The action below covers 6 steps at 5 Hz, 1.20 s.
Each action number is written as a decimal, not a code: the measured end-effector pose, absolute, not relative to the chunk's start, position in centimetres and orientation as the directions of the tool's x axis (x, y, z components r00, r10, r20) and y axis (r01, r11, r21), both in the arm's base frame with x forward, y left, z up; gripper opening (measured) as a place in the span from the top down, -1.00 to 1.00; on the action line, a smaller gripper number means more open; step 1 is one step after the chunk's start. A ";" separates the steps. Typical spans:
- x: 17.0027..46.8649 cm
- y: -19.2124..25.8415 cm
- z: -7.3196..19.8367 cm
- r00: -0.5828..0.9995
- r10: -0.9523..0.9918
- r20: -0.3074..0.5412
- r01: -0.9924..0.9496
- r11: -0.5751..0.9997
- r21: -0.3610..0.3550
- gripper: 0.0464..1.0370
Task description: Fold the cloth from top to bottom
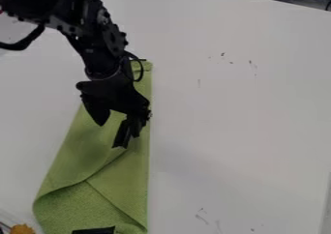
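White tbl around pincer. Green cloth directly under pincer, running past it to btm edge of view, w/ diagonal creases below it. Pincer: spread wide, nothing btwn tips. Well below pincer: blk piece, then small orange thing.

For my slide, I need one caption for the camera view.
A black robot arm above a green cloth with diagonal creases, on a white table.

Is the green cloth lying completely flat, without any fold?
No, a diagonal fold line crosses the lower part of the cloth.
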State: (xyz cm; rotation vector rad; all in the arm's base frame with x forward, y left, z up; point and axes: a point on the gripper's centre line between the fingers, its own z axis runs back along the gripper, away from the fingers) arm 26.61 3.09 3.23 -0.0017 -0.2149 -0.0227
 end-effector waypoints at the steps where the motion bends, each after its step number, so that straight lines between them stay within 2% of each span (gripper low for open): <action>1: 29.2 4.0 3.1 0.970 -0.115 0.214 0.117 0.993 0.007 -0.93; 3: 37.5 7.0 3.4 0.907 -0.354 0.228 0.351 0.935 0.054 -0.93; 4: 41.0 8.7 4.6 0.869 -0.441 0.226 0.428 0.898 0.105 -0.93; 5: 42.7 9.5 5.5 0.852 -0.476 0.218 0.456 0.879 0.139 -0.93; 6: 42.8 9.6 3.8 0.861 -0.462 0.213 0.452 0.887 0.095 -0.93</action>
